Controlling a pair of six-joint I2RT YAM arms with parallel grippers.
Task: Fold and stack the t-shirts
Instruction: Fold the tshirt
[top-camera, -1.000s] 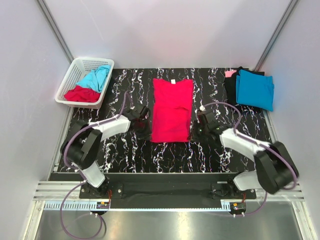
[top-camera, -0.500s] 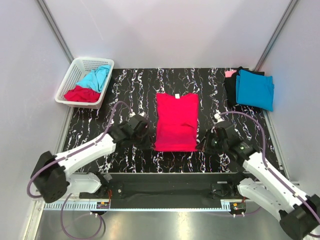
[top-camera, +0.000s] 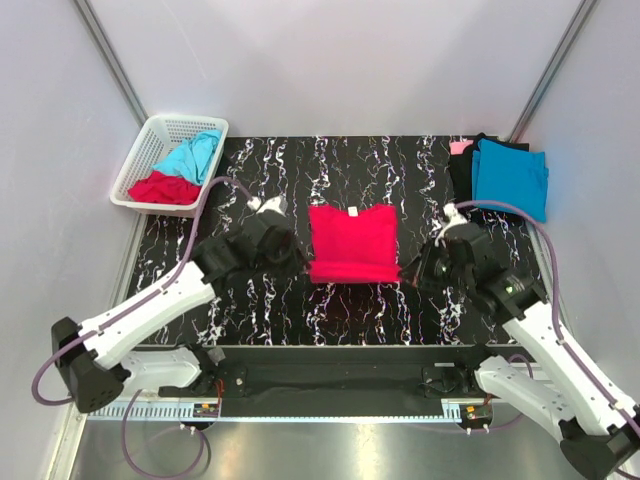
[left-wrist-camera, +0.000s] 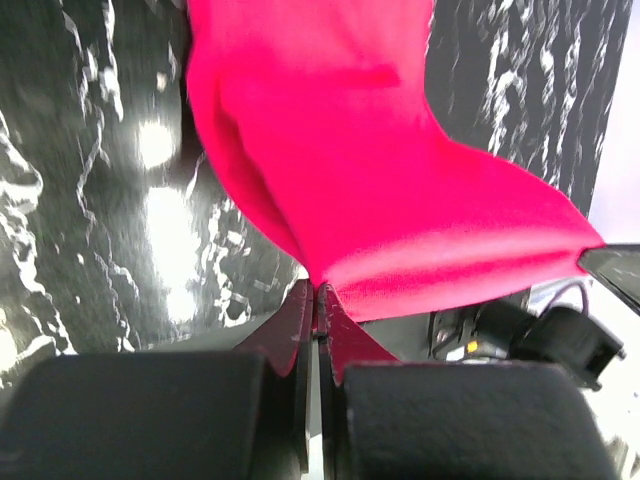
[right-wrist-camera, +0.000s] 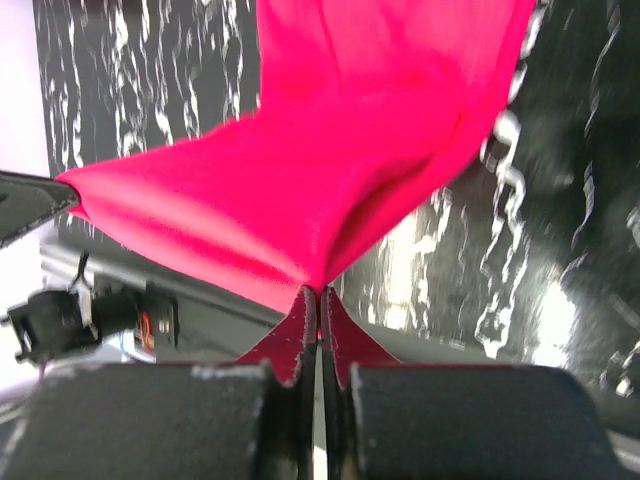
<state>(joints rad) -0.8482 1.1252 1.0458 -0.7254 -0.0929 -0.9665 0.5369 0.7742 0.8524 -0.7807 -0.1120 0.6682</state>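
Crimson t-shirt (top-camera: 350, 243): soft matt cloth, smooth knit, loose folds.
Desk (top-camera: 260, 300): black with white marble veining, glossy, glare spots in wrist views.
Basket (top-camera: 140, 160): white plastic lattice, slight sheen.
Turquoise t-shirt (top-camera: 510, 178): matt cloth.
Metal sheet (top-camera: 330, 445) at near edge: brushed, reflective.

The t-shirt (top-camera: 350, 243) lies between left hand (top-camera: 303, 266) and right hand (top-camera: 412, 274), basket (top-camera: 180, 121) back-left, folded stack (top-camera: 510, 178) back-right.
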